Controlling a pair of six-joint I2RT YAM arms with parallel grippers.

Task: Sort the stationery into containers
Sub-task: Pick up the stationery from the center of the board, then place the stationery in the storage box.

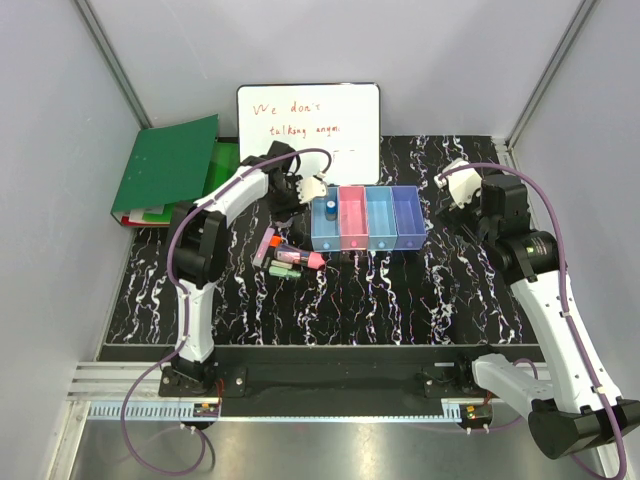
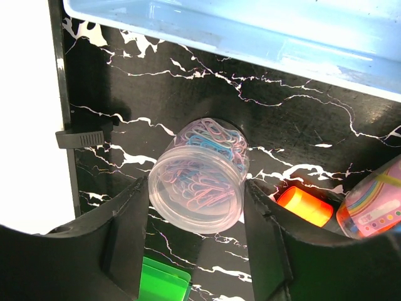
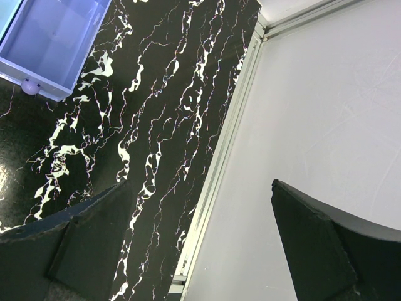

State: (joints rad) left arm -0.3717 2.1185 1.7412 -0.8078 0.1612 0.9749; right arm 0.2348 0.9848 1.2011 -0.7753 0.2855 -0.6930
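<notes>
The table [image 1: 400,290] is black, veined with white like marble. The row of bins [image 1: 368,221] on it runs light blue, pink, light blue, then purple-blue, all translucent. A blue-capped bottle [image 1: 329,211] shows in the leftmost bin. Left of the bins lie a pink stick [image 1: 268,243], a pale green stick [image 1: 285,270], an orange marker [image 2: 304,205] and a clear round tub [image 2: 199,175] of pink and blue paper clips. Behind the bins is a white whiteboard [image 1: 330,110] with red writing, and far left of them a green folder [image 1: 165,160].

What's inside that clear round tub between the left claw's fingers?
The clear round tub is packed with paper clips, pink, blue and pale ones. Fingers of the left claw flank it, and the patch of table under it is hidden.
</notes>
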